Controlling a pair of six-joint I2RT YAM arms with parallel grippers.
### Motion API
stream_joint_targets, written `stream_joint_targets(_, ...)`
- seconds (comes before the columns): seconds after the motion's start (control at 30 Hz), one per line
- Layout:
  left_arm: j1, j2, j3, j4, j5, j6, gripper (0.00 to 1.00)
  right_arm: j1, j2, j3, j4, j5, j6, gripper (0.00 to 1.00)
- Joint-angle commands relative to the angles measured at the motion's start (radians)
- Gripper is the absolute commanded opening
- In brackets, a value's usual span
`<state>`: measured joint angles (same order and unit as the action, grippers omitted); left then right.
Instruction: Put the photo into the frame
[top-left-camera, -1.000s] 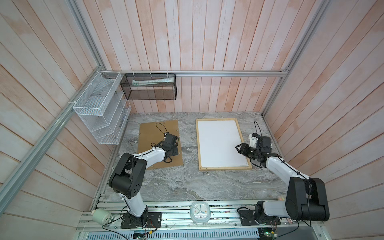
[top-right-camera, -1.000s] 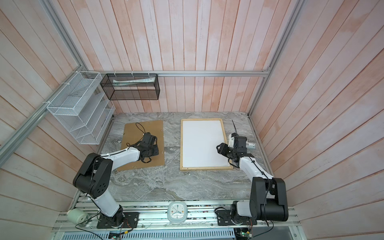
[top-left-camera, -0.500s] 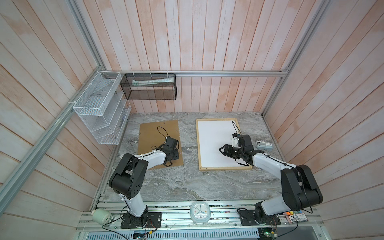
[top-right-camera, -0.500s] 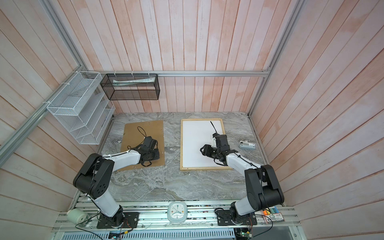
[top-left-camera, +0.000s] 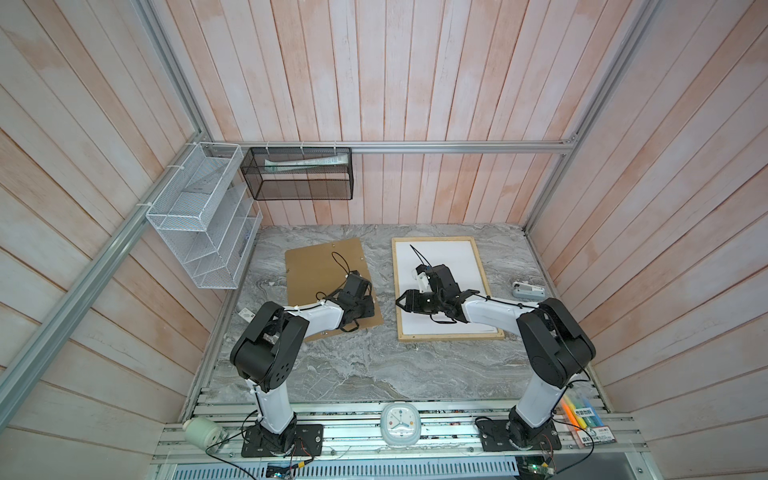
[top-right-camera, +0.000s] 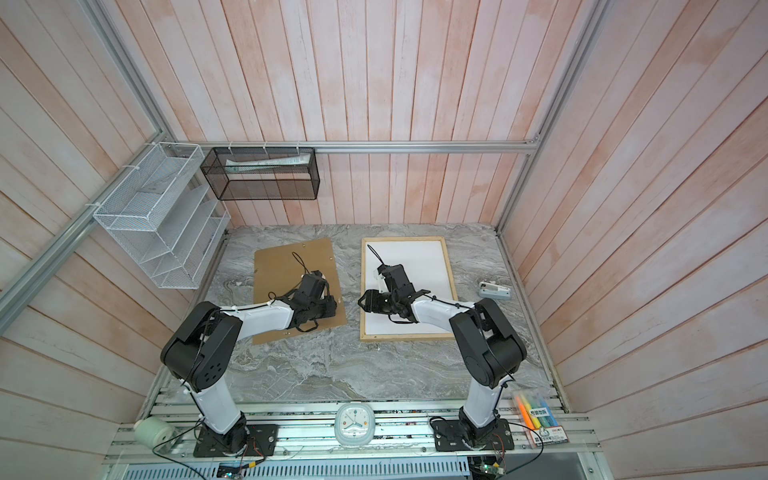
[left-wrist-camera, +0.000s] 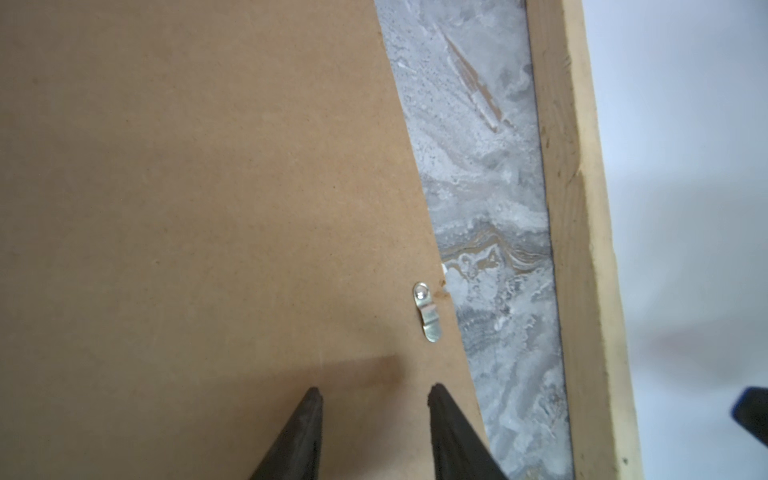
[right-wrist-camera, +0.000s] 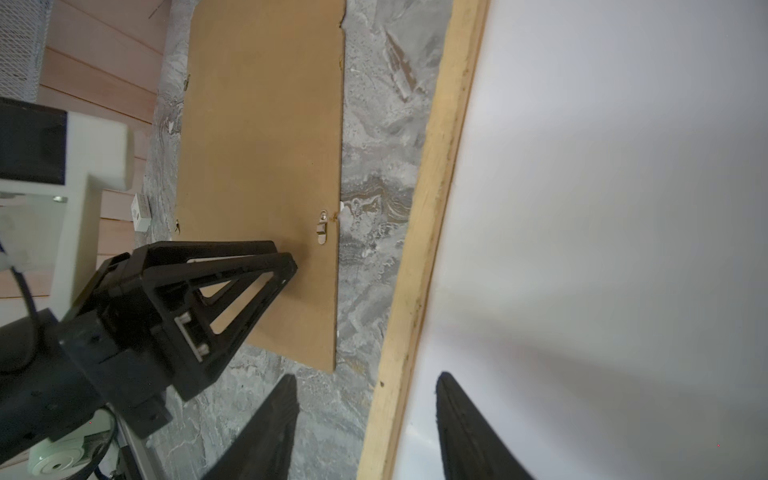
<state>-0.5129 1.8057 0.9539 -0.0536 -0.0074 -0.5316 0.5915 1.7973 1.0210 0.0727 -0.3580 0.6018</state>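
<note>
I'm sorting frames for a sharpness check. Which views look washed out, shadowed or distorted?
Right wrist view: the white sheet inside the frame is washed out, with soft grey shadows fanning from the right end effector. Left wrist view: the backing board and its metal clip are sharp; a faint shadow lies ahead of the left end effector. Both top views: evenly lit, wall planks splay outward.

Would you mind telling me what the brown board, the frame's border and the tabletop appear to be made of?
The brown board looks like matte fibreboard: even tan, fine speckle, no grain. The frame seems raw pale wood, with grain streaks and rough edges. The tabletop looks like grey veined marble, or a printed imitation.
</note>
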Motion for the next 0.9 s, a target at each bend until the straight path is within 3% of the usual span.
stream_joint_targets(0.0,-0.01,0.029,-0.006,0.0,0.063,-0.005,0.44,0.028,0.046,0.054,0.016,-0.003,0.012,0.55)
stream_joint_targets(0.3,0.008,-0.195,-0.072,-0.113,-0.11,-0.016,0.49,0.077,0.137,0.145,-0.013,-0.006,-0.003,0.54)
stream_joint_targets(0.63,0.198,-0.452,-0.281,-0.265,-0.195,-0.095,0.51,0.105,0.202,0.211,-0.052,0.001,-0.019,0.54)
stream_joint_targets(0.87,0.338,-0.548,-0.377,-0.269,-0.137,-0.103,0.51,0.12,0.245,0.284,-0.144,0.034,-0.022,0.52)
